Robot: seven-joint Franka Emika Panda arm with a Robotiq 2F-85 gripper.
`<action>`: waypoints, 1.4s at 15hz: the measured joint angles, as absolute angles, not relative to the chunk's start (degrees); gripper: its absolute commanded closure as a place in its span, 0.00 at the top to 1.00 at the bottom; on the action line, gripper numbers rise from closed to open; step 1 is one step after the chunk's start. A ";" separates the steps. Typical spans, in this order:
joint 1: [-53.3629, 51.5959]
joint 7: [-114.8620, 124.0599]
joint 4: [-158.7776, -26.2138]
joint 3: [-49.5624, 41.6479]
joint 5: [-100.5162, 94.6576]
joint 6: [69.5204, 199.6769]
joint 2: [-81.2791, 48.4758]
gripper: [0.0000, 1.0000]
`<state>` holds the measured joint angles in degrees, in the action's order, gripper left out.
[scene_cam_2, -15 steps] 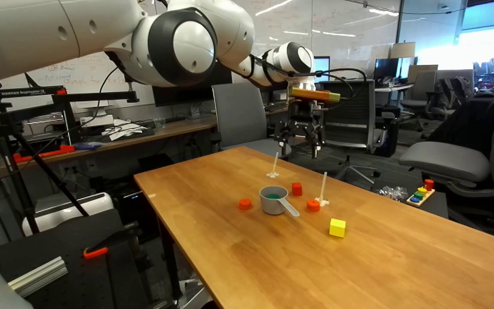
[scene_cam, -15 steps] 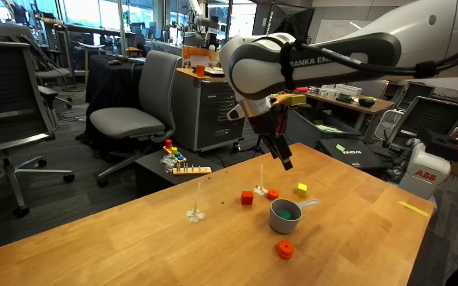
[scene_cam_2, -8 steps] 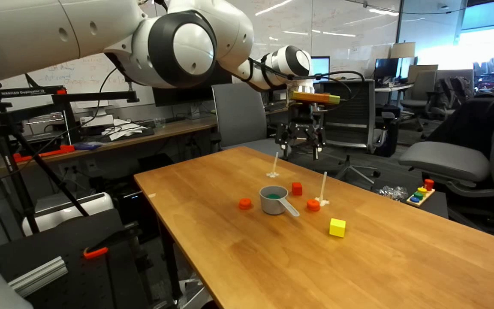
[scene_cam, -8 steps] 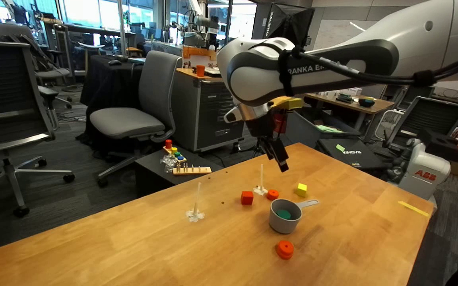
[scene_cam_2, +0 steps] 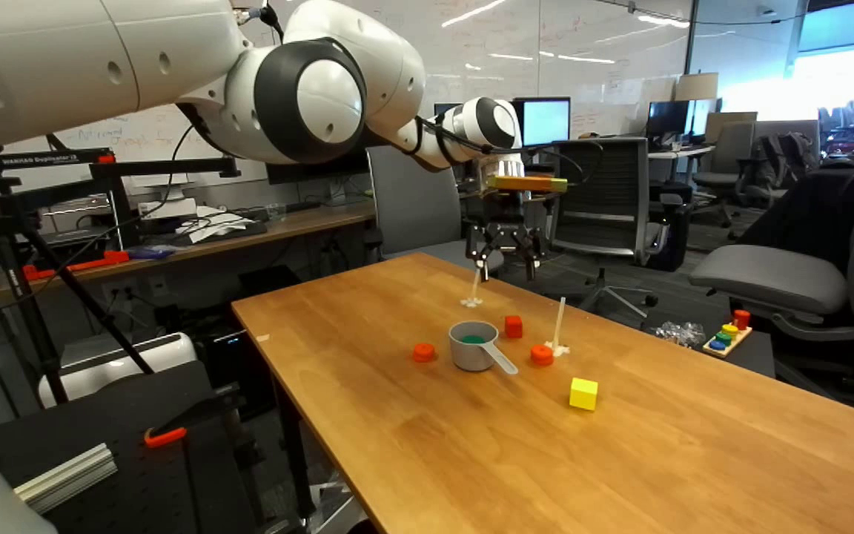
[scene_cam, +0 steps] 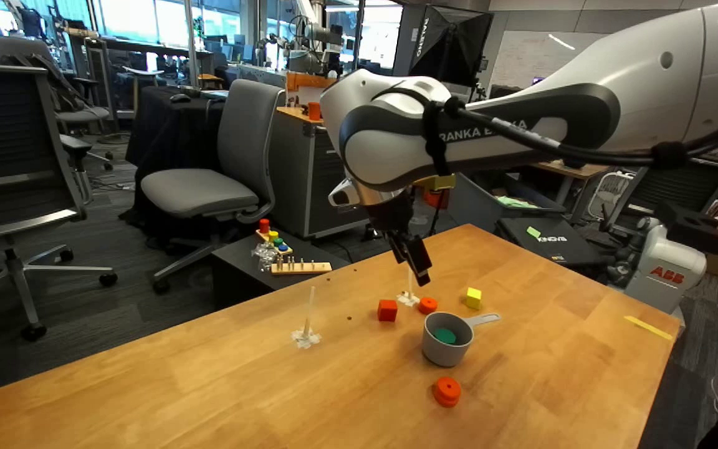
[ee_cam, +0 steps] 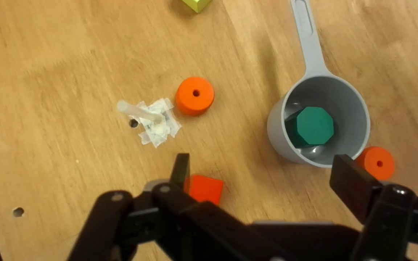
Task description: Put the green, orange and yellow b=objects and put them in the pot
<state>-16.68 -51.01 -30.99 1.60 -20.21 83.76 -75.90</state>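
So the pot (ee_cam: 349, 112) points its handle (ee_cam: 311, 50) up the wrist view, jaws wide

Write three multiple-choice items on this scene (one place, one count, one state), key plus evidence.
1. Green block, relative to the pot:
A) beside B) beneath C) inside

2. Cubes seen on the table:
A) one B) two C) five

3. Gripper:
A) open, holding nothing B) shut, holding nothing C) shut on a cube

1: C, the wrist view shows it within the pot's walls.
2: B, a red cube and a yellow cube show in both exterior views.
3: A, its jaws stand apart with nothing between them.
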 measured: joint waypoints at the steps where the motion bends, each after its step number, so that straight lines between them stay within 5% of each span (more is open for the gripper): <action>1: -16.82 -51.06 -30.99 1.60 -20.21 83.98 -76.26 1.00; 21: -18.45 -51.89 -27.80 -1.41 -20.27 88.16 -84.24 1.00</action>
<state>-18.45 -51.89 -27.80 -1.41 -20.27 88.16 -84.24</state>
